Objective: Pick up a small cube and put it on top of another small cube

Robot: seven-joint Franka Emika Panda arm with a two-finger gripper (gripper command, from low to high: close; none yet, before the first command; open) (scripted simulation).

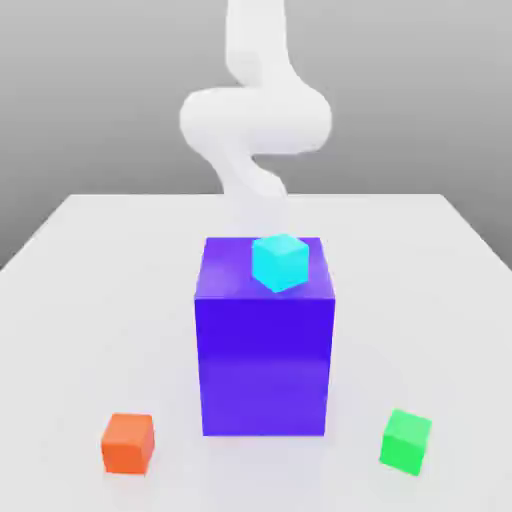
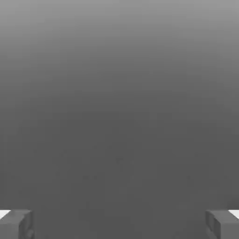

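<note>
No readable text, label, number or sign appears on anything here.

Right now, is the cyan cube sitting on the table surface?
No, the cyan cube rests on top of the big blue-violet block, above the white table.

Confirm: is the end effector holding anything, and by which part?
Nothing is held. The end effector is open, its fingertips wide apart with nothing between them.
</note>
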